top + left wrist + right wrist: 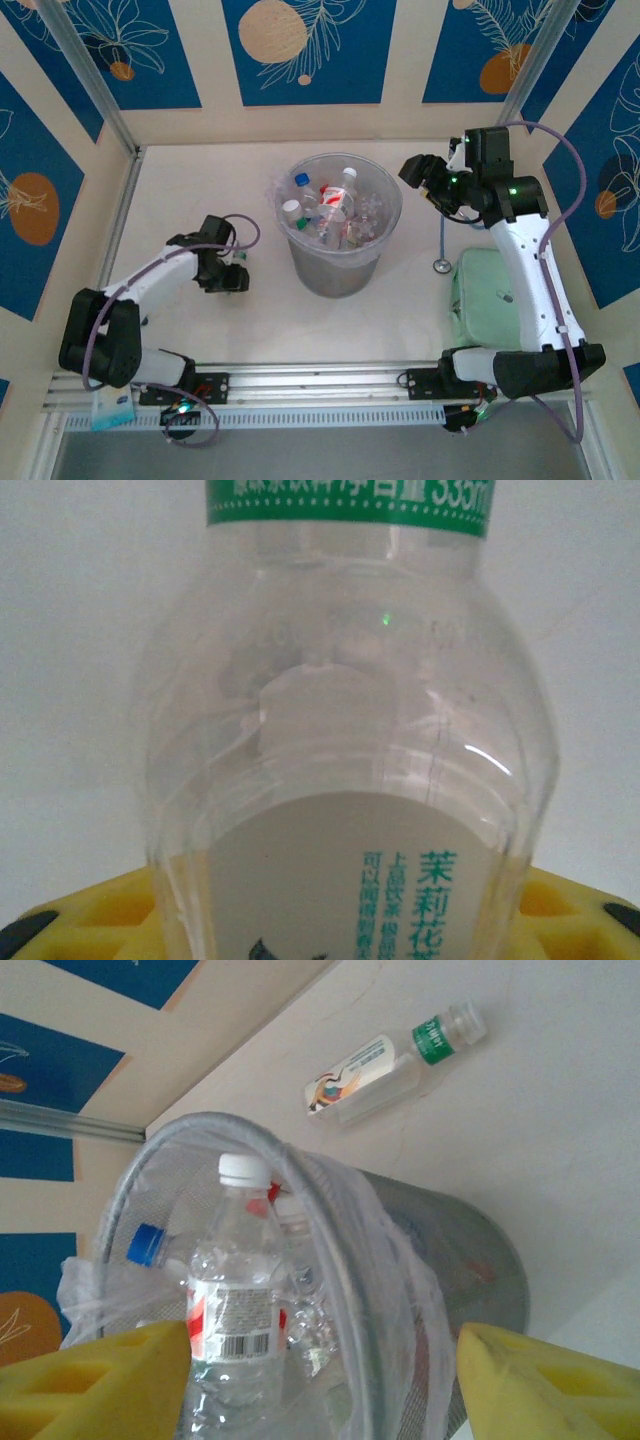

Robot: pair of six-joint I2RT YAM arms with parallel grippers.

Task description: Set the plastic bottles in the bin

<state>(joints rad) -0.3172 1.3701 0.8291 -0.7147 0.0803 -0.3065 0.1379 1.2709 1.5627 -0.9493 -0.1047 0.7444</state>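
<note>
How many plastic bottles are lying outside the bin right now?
1: a green-labelled bottle on the table beside the bin, at the left gripper. Others could be hidden under the arms.

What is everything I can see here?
Round grey metal mesh bin: one, clear liner, table centre.
Clear plastic bottles: several, blue, white, red and green caps, inside the bin.
Clear plastic bottle with green band: one, on the table left of the bin.
Pale green case: one, table, right of the bin.
Left tool: one, yellow pads either side of the green-banded bottle.
Right tool: one, yellow pads, open, by the bin's right rim.
</note>
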